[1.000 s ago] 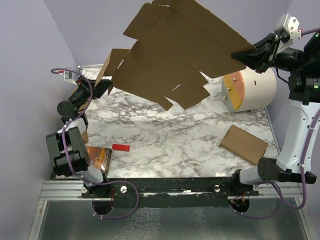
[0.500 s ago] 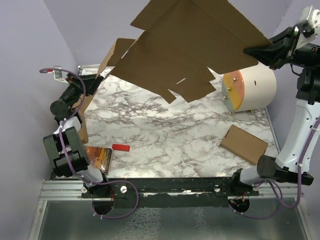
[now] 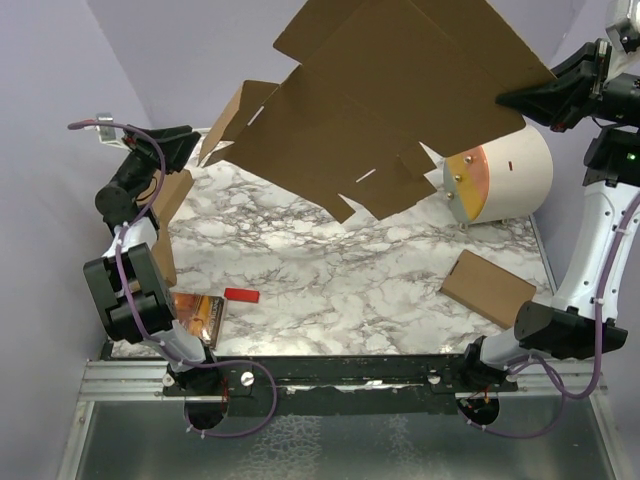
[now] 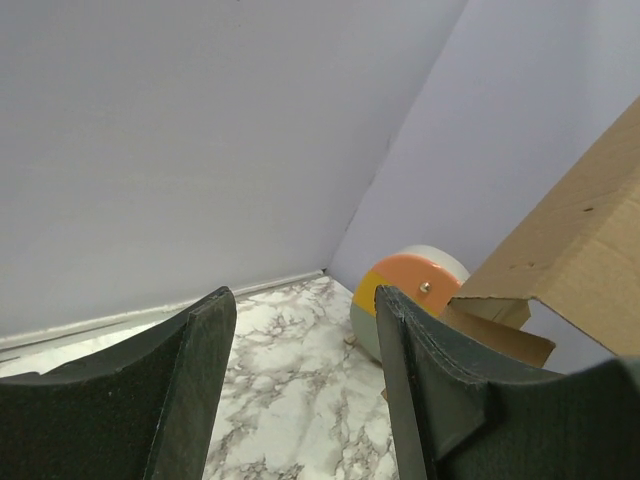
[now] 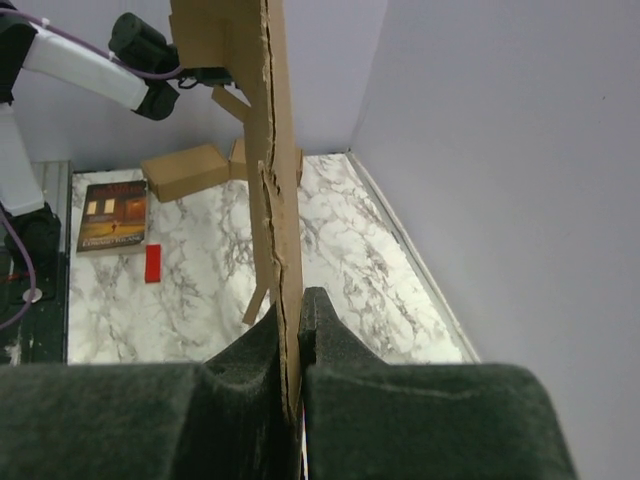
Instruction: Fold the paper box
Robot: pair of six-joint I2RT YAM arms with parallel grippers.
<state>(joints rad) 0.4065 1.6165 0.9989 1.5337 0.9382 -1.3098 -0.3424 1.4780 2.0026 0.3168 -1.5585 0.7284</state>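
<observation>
The paper box is a large flat brown cardboard sheet with flaps and tabs, held tilted in the air above the back of the table. My right gripper is shut on its right corner. In the right wrist view the jaws pinch the sheet's edge. My left gripper is open and empty, raised just left of the box's left flap. In the left wrist view the fingers stand apart, with the cardboard to their right, not between them.
A cream cylinder with an orange end lies at the back right. A small brown box sits at the right, and another at the left edge under my left arm. A book and a red piece lie at the front left.
My right gripper has lifted the box higher and to the right. My left gripper has risen and swung back to the left, staying beside the left flap.
</observation>
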